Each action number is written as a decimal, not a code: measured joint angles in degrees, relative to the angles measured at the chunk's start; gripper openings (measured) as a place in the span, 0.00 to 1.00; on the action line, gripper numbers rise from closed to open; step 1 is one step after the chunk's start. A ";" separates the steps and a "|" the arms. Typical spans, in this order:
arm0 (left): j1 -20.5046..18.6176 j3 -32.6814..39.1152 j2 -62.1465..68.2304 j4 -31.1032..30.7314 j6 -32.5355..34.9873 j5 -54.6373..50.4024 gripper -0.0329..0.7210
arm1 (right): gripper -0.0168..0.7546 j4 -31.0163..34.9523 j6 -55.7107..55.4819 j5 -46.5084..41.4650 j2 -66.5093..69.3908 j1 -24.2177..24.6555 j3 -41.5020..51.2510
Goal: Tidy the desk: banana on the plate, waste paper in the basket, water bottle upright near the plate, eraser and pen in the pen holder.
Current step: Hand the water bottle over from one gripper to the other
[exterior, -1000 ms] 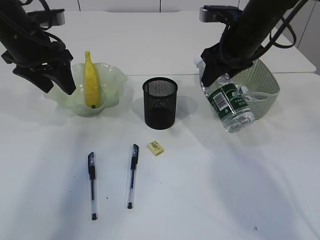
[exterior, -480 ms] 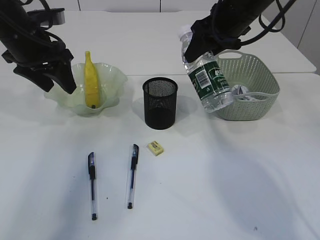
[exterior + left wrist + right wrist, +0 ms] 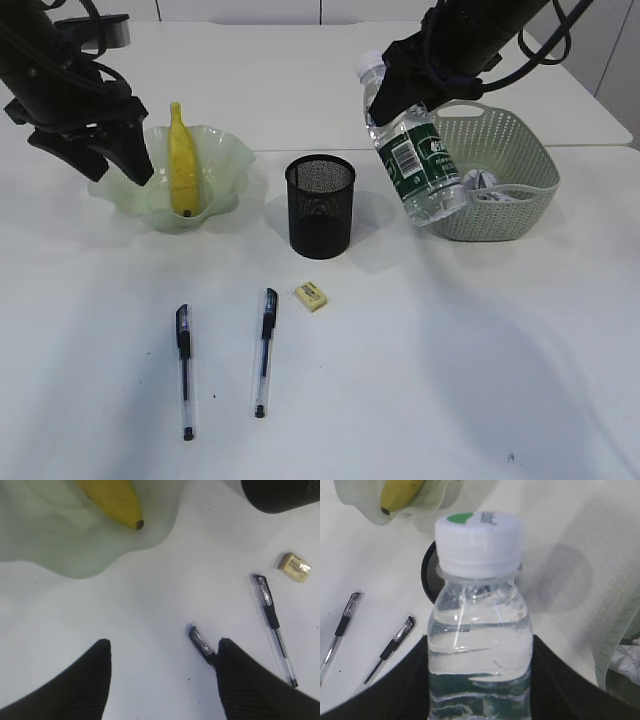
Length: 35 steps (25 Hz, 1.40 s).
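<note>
Gripping the water bottle (image 3: 418, 160) below its white cap, the right gripper (image 3: 412, 90) holds it aloft, jaws part-open around its body. Its long axis tilts, base lowered toward the basket (image 3: 520, 195). The plate (image 3: 225, 160) lies well left, beyond the pen holder (image 3: 320, 205); the empty, open left gripper (image 3: 120, 150) hangs beside the plate.

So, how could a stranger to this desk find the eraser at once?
Find the black mesh pen holder in the middle of the white desk. Just in front of it, slightly left of its centre, lies the eraser. It is a tiny pale yellow block, unlike the two long pens to its left.
</note>
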State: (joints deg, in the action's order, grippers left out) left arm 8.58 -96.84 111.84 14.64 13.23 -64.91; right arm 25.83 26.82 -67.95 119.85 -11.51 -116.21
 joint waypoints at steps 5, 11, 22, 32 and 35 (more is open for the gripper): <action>0.00 0.00 0.00 0.00 0.00 0.58 0.66 | 0.51 0.11 0.00 0.00 0.00 0.00 0.00; 0.00 0.00 0.00 0.00 0.00 0.72 0.66 | 0.51 5.84 3.43 0.00 0.00 0.00 0.00; 0.00 0.00 0.00 0.00 0.00 0.97 0.66 | 0.51 19.98 18.78 -1.62 0.00 0.00 0.00; 0.00 0.00 0.00 0.00 0.33 2.89 0.66 | 0.51 36.06 32.07 -1.71 0.00 0.98 0.00; 0.00 0.00 0.00 0.00 0.67 4.17 0.66 | 0.51 42.63 36.23 -1.92 0.00 2.28 0.00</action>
State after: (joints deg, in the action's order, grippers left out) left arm 8.58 -96.84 111.84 14.64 13.90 -60.75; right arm 68.46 63.05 -69.87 119.85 -9.23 -116.21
